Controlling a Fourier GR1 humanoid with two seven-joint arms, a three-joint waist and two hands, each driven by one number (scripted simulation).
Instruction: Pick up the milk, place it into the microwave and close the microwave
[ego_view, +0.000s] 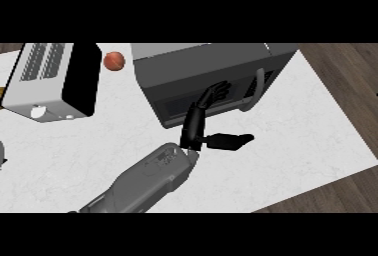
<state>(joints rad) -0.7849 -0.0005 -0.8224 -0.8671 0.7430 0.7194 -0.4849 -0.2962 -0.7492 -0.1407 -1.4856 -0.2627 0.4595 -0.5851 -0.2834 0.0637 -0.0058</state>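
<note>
My left hand (196, 122), fingers straight and holding nothing, rests against the microwave (210, 75) door (193, 102), which looks shut. Closing step, nearly complete. Milk unseen, presumably inside. Next: withdraw from the microwave front.

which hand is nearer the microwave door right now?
Left. The left hand has straight fingers reaching onto the closed microwave door, beside its handle. The right hand is not in view.
</note>
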